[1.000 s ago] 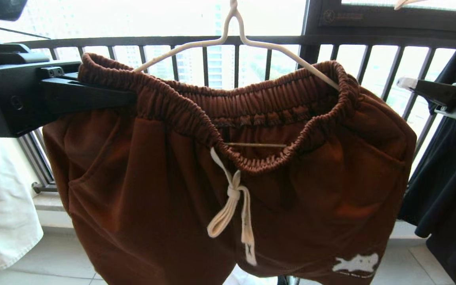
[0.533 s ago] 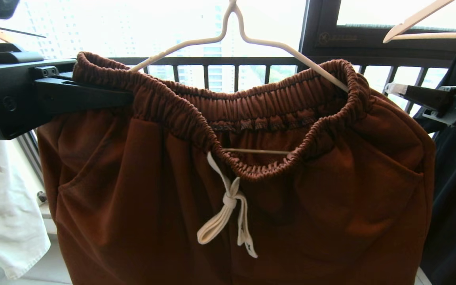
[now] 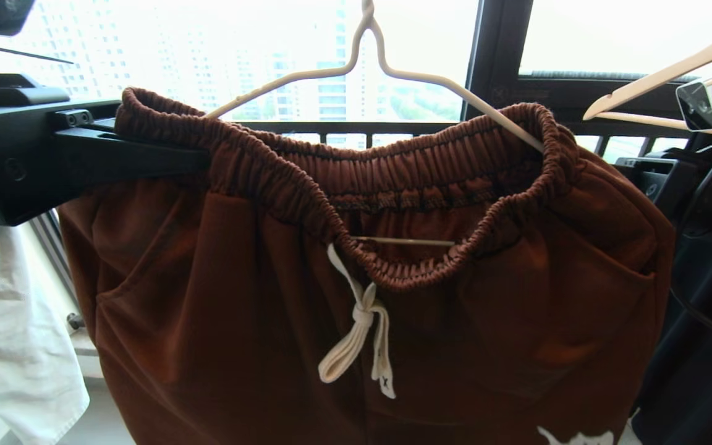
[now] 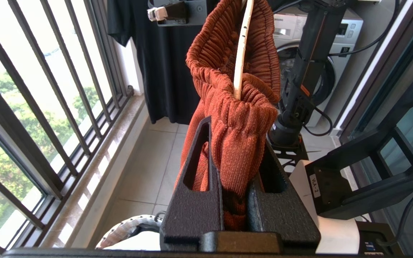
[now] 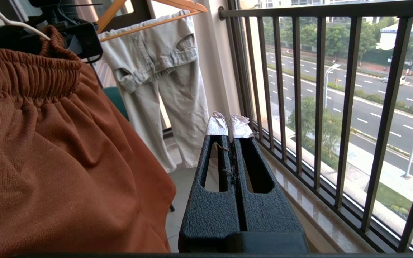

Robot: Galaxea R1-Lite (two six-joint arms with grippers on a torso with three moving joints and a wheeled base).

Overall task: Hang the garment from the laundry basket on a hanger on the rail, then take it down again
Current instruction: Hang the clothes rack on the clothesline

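The garment (image 3: pixel 343 290), rust-brown shorts with a white drawstring, hangs on the cream wire hanger (image 3: pixel 393 68), which runs through its gathered waistband. My left gripper (image 3: pixel 170 162) comes in level from the left and is shut on the waistband's left end; in the left wrist view the bunched cloth fills the gap between the fingers (image 4: pixel 197 161). My right gripper (image 5: pixel 231 125) is shut and empty, off the garment's right side near the window bars. A bit of the laundry basket (image 4: pixel 127 229) shows low on the floor. The rail is out of view.
A black barred window railing (image 5: pixel 299 89) runs close behind. Pale denim trousers (image 5: pixel 163 79) hang on a wood hanger on the left, by a white cloth (image 3: pixel 10 340). A black garment (image 3: pixel 702 346) and a second wood hanger (image 3: pixel 659 80) are at the right. A washing machine (image 4: pixel 292 28) stands behind.
The head view has risen, so the railing sits lower behind the shorts. My right arm has swung, its fingers now passing behind the garment's right edge. The left grip is unchanged.
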